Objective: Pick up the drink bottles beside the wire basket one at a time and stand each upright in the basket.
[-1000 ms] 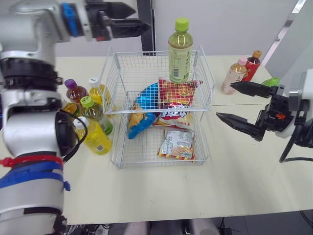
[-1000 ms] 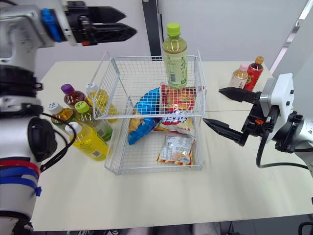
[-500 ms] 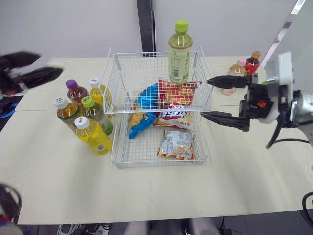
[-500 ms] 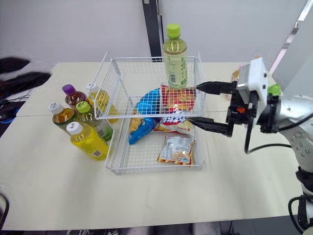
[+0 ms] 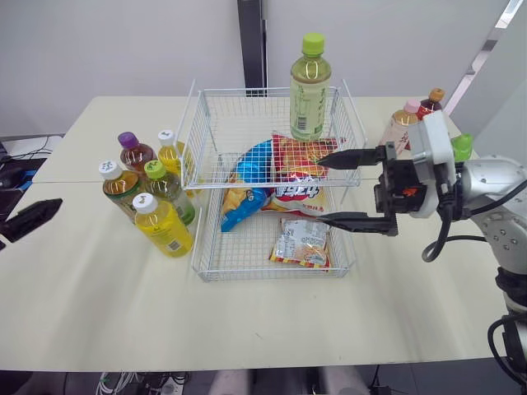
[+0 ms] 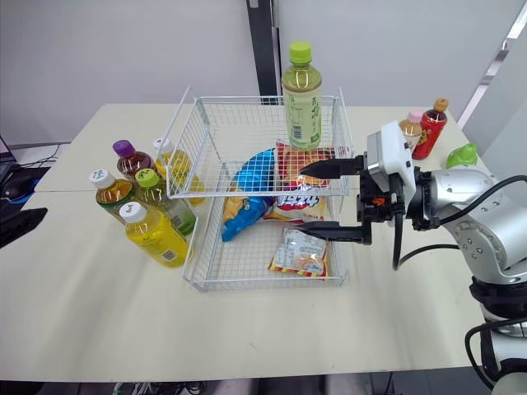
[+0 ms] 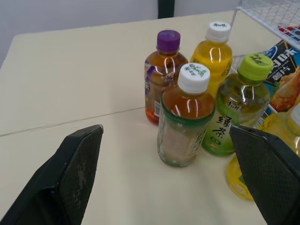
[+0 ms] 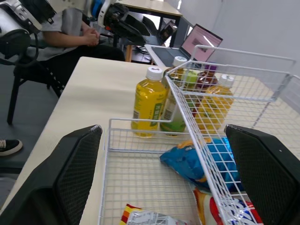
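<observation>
Drink bottles point(image 5: 156, 188) crowd left-centre, against wire basket point(image 5: 247, 115) wall. Right gripper point(image 5: 321, 189) spread wide at basket's right rim. Left gripper point(image 7: 164, 133) agape at frame's left edge; bare table point(image 5: 99, 280) between.

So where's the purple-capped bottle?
In the head views, the purple-capped amber bottle stands on the robot's left, outside the white wire basket, beside a white-capped yellow bottle.

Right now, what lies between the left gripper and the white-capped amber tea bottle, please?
Bare cream tabletop lies between left gripper and that bottle, per the left wrist view.

Eight upright bottles point(image 5: 163, 228), three snack bags point(image 5: 300, 243), one basket point(image 5: 272, 276)
</observation>
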Robot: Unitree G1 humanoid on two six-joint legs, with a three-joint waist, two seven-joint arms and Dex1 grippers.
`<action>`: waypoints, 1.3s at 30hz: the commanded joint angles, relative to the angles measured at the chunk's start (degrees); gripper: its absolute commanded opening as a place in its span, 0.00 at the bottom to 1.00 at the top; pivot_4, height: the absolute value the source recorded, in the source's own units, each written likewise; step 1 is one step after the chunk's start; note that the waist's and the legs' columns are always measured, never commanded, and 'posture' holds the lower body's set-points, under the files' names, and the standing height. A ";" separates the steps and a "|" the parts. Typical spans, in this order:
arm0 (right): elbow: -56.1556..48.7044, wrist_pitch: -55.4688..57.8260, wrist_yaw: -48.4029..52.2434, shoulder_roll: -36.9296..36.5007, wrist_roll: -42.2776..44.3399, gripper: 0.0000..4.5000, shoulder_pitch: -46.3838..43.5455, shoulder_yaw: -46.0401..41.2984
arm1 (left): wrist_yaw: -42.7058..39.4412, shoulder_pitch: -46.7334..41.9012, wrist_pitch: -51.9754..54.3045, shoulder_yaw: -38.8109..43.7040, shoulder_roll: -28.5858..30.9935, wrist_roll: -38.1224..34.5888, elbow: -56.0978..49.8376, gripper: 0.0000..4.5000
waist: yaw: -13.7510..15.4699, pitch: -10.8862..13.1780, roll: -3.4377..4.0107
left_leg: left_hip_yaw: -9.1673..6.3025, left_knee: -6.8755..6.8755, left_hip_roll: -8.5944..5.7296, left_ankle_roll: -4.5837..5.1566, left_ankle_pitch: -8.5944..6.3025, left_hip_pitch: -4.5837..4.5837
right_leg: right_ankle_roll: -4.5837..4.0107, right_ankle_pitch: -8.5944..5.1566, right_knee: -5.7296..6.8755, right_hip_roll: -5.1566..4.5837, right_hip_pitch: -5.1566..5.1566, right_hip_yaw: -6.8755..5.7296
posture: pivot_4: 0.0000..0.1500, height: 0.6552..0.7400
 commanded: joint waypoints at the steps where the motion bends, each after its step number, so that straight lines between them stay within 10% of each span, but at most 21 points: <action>1: -1.64 -1.98 -0.09 0.55 -0.91 1.00 0.22 -1.21 | 3.30 0.77 -0.84 0.91 -1.62 -2.57 -4.93 0.99 | 0.01 0.00 0.00 | 0.02 0.00 -0.01 0.00 0.00 0.00 | 0.01 0.01 0.00 -0.02 0.00 0.02 | 1.00 1.00; 18: -0.04 0.45 -3.25 1.36 -2.03 1.00 0.91 -2.80 | 22.37 -13.68 -2.06 -11.78 -7.71 -5.66 -2.36 0.99 | 0.05 -0.01 -0.02 | 0.15 -0.01 0.01 0.00 0.00 0.04 | 0.03 0.21 -0.02 0.23 -0.01 -0.04 | 1.00 1.00; 39: -1.61 3.90 -4.83 1.61 -2.27 1.00 -0.58 -2.35 | 23.31 -23.96 -13.51 -26.60 -5.88 0.90 12.79 0.91 | 0.03 -0.01 -0.02 | 0.18 -0.02 -0.02 0.00 0.00 0.01 | 0.05 0.24 -0.06 0.26 -0.04 -0.06 | 1.00 1.00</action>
